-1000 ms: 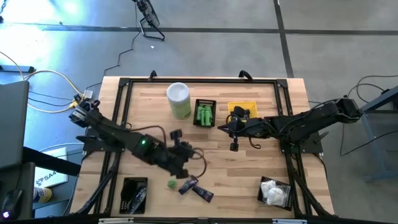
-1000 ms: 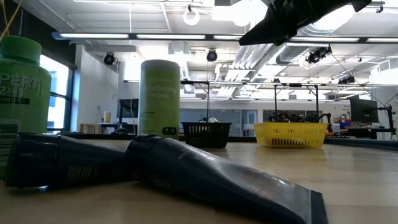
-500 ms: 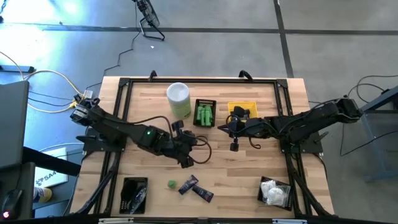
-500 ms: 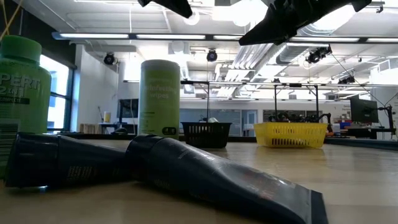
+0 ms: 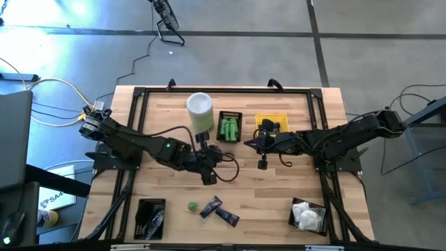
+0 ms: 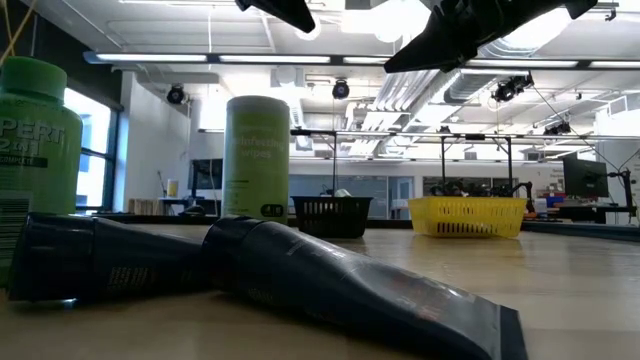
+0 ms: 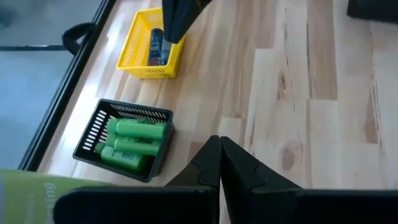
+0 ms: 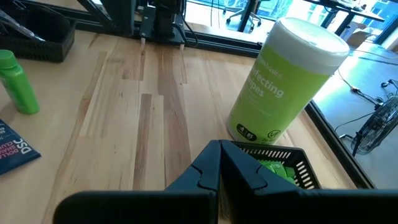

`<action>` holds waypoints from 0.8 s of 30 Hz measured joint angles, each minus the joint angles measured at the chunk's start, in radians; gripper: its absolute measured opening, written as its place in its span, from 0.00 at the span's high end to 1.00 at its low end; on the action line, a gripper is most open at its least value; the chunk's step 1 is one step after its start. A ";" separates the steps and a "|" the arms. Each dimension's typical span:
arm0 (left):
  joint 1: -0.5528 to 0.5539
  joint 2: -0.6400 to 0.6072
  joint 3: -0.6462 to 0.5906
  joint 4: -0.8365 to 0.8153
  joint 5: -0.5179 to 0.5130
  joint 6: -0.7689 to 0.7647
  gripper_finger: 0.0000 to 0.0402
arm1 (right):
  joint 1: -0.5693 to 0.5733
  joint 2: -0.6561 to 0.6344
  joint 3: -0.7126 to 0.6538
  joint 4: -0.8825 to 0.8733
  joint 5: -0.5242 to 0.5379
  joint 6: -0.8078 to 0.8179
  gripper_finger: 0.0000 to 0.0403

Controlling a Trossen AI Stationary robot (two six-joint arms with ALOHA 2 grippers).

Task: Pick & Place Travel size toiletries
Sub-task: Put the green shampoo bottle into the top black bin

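Observation:
A little green bottle (image 5: 191, 206) (image 8: 18, 84) stands on the table near its near edge. Two dark navy tubes (image 5: 211, 207) (image 5: 227, 217) lie beside it and fill the foreground of the low view (image 6: 340, 285). My left gripper (image 5: 214, 159) (image 7: 219, 155) hovers shut and empty over the table's middle, near the black basket of green bottles (image 5: 229, 127) (image 7: 127, 146). My right gripper (image 5: 252, 143) (image 8: 219, 155) hangs shut and empty between that basket and the yellow basket (image 5: 272, 124), which holds navy tubes (image 7: 155, 45).
A tall white-and-green canister (image 5: 200, 111) (image 8: 286, 81) stands by the far edge, left of the black basket. A black basket with dark pieces (image 5: 150, 217) sits at the near left. Another with white packets (image 5: 306, 214) sits at the near right. Bare wood lies between the arms.
My left gripper has moved away from the green bottle and tubes toward the far edge, nearer the black basket of green bottles. The bottle and tubes have stayed where they were. My right arm has kept still.

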 joint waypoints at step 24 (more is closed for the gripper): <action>0.000 -0.002 -0.186 0.272 0.090 0.141 1.00 | 0.000 0.000 0.000 -0.002 0.000 0.000 0.99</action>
